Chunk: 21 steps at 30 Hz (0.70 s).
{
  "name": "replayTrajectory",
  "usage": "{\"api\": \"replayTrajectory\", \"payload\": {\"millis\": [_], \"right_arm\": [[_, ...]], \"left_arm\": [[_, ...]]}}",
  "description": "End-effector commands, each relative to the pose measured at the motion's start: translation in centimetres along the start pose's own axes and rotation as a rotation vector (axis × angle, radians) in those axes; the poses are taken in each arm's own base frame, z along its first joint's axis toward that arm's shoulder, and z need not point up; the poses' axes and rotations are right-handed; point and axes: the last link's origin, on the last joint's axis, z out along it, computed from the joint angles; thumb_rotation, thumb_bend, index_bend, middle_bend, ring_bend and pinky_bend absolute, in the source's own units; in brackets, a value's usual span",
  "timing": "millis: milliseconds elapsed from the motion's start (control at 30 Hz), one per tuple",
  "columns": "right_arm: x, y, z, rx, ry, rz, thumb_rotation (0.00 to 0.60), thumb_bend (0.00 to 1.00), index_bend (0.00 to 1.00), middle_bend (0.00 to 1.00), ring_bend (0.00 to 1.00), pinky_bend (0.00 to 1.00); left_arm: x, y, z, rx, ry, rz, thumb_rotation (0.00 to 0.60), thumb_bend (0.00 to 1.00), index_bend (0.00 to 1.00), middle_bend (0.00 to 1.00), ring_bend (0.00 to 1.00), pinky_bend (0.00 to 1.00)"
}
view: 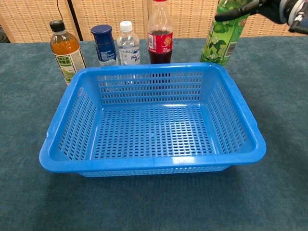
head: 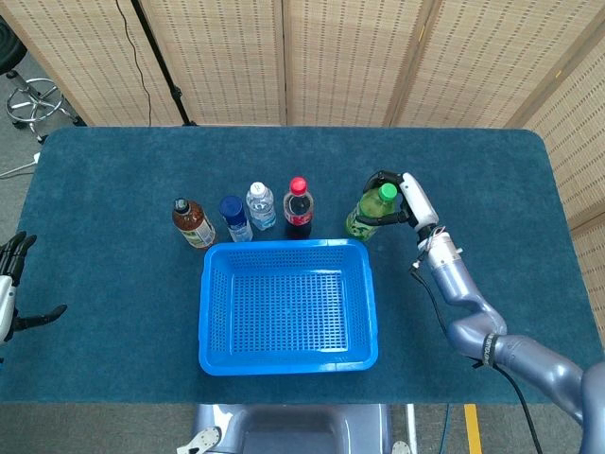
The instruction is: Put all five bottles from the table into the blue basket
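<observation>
Grasping green bottle (head: 371,213): right hand (head: 401,206) wraps it, tilted, at 1 o'clock of blue basket (head: 216,322) | left hand (head: 11,284) released, fingers spread, at table's 9 o'clock edge | four other bottles stand along basket's 12 o'clock rim

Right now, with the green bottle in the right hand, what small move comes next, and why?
Probably carry the green bottle left over the blue basket: the right hand grips it near the cap, lifted, and the basket is empty.
</observation>
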Motion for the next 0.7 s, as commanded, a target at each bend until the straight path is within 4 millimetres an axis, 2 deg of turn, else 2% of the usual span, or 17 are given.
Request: {"api": "replayTrajectory", "payload": {"millis": [33,167,267,333,533,700], "right_arm": [[2.8,-3.9,-3.2,0.105,0.013,-0.048,0.6,0.02,0.65,0.79,0.78,0.63],[2.7,-6.2,-5.5,0.142,-0.014,-0.073,0.6,0.02,0.65,0.79,0.78,0.63],[2.0,-7.0,-6.5,0.154,-0.041,-0.078,0.6,0.02,0.65,0.79,0.78,0.63],[0.2,-7.7,-7.3,0.173,-0.087,-0.108,0.6,0.02,0.65,0.79,0.78,0.63],[-3.3,-7.0,-7.4,0.141,-0.136,-0.118,0.6,0.02,0.65,0.79,0.78,0.63],[-6.4,-4.8,-7.2,0.064,-0.195,-0.104,0.6,0.02,0.65,0.79,0.77,0.63]], "left_arm": [[0.1,0.1,-0.3,-0.008,0.008,0.004,0.6,0.07,0.0,0.0,0.0,0.0],[0.1,0.3,-0.6,-0.021,0.009,0.001,0.6,0.07,0.0,0.0,0.0,0.0],[0.1,0.4,-0.7,-0.027,0.009,0.0,0.6,0.07,0.0,0.0,0.0,0.0],[0.1,0.5,-0.8,-0.035,0.009,-0.002,0.6,0.07,0.0,0.0,0.0,0.0],[0.2,0.5,-1.1,-0.041,0.01,-0.007,0.6,0.07,0.0,0.0,0.0,0.0],[0.4,0.2,-1.1,-0.036,0.011,-0.013,0.6,0.07,0.0,0.0,0.0,0.0]]}}
